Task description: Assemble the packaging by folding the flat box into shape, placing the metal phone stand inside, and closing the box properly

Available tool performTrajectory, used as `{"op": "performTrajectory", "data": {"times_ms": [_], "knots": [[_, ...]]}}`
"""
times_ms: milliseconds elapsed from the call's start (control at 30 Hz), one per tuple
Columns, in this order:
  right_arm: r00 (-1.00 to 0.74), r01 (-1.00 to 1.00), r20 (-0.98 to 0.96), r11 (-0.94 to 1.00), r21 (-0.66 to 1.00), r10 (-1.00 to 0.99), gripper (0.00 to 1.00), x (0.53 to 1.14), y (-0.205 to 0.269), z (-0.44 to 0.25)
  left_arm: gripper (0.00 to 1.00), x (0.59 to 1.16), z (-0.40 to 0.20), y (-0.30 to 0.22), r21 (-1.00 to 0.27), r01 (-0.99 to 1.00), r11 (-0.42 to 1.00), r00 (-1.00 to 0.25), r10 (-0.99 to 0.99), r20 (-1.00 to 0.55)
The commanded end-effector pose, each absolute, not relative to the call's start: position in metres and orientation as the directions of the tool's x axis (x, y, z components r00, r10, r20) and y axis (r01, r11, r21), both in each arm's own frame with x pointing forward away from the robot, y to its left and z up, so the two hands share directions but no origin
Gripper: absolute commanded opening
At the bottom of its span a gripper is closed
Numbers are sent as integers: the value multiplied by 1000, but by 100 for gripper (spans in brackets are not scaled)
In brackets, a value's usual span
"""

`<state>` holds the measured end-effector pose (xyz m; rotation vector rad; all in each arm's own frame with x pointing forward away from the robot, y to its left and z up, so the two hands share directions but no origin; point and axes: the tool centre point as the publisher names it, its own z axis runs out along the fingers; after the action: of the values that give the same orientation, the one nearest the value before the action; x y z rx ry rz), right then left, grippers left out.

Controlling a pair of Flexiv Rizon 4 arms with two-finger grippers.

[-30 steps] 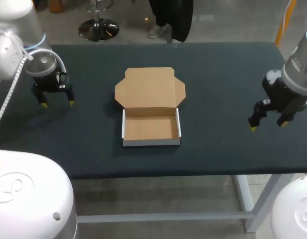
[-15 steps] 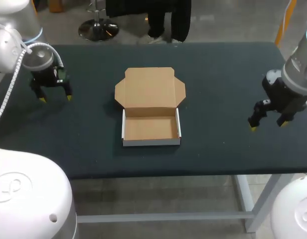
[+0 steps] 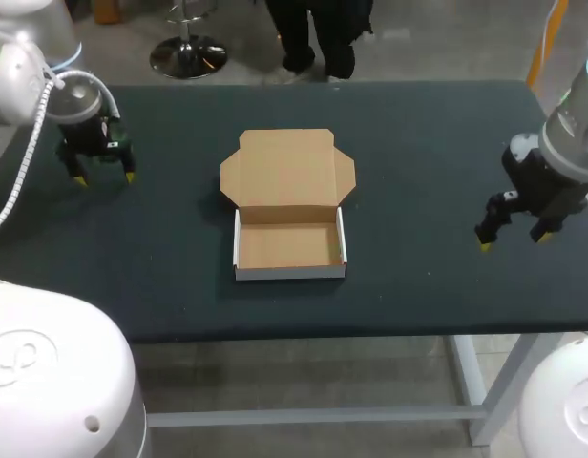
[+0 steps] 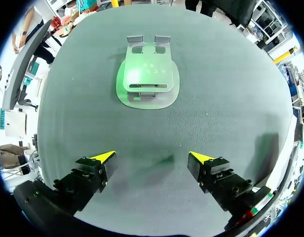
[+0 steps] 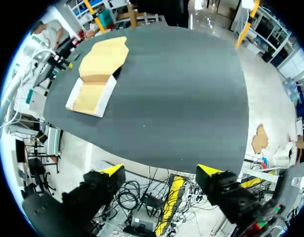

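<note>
Two end effectors, both released, nothing between the fingers of either.

Left end effector (image 3: 105, 178): hangs over the left part of the dark surface (image 3: 428, 134), yellow tips spread wide. In its wrist view the metal phone stand (image 4: 147, 81) lies straight ahead of it, lined up with the gap between the tips and touching neither finger. The stand rests on the surface with its rounded plate toward the end effector and its two small hooks at the far end.

Box (image 3: 289, 205): mid-surface, between the two end effectors and well apart from each. It is folded into a shallow tray, white outer walls upright, brown inside showing. Lid (image 3: 287, 167) is open and laid back flat on the surface on the tray's far side, side tabs spread.

Right end effector (image 3: 514, 242): over the right part of the surface, tips also wide apart. From its wrist view the box is far ahead and off toward the left arm's side, tray end nearer to it than the lid end.

The stand is not in the box.
</note>
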<state>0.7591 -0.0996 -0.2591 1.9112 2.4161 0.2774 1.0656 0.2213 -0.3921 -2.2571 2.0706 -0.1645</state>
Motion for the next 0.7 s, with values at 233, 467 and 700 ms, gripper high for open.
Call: {"op": "performTrajectory", "data": {"times_ms": [233,467,700], "knots": [[-235,961,72,221,165,969,100,759,-100,-256,100,1089,-395,222,-104,-991,-83,81,-996,25],[-235,961,72,221,165,969,100,759,-100,-256,100,1100,-398,225,-97,-991,-88,86,-996,26],[-235,961,72,221,165,969,100,759,-100,-256,100,1108,-399,229,-92,-992,-90,87,-996,29]]}}
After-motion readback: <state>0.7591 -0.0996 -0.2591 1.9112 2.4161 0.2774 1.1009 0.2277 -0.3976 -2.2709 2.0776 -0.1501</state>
